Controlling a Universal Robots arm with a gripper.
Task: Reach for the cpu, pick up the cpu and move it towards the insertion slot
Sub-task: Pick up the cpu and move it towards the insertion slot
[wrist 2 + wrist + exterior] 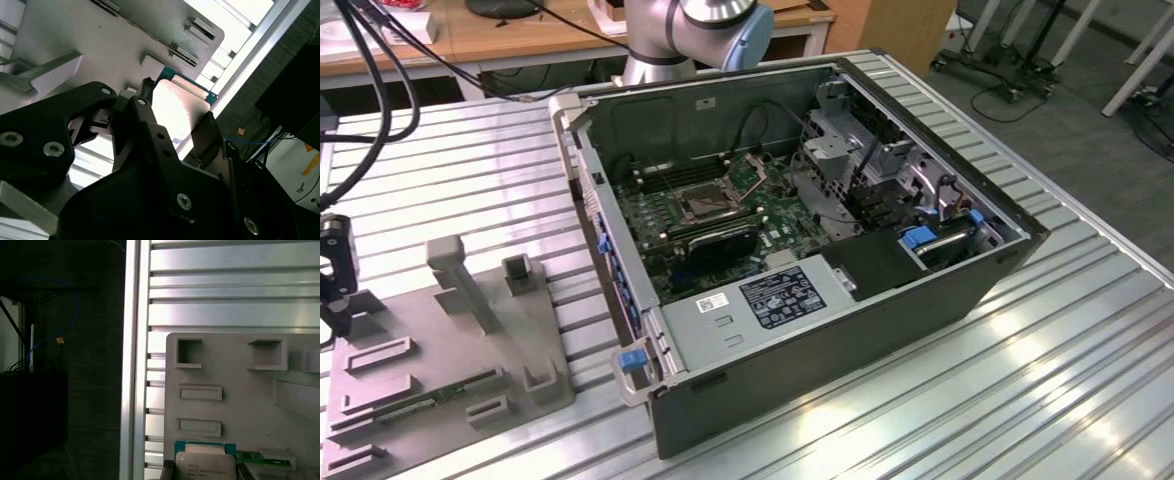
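Second wrist view: pincer (177, 100) closed on the cpu (175, 115), which is held up off its grey holder (100, 45). Grasping looks done; the task now likely calls for carrying it towards the slot.

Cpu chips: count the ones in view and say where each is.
1. The cpu is held in the gripper above the grey fixture plate, in both wrist views. Others may be hidden inside the computer case.
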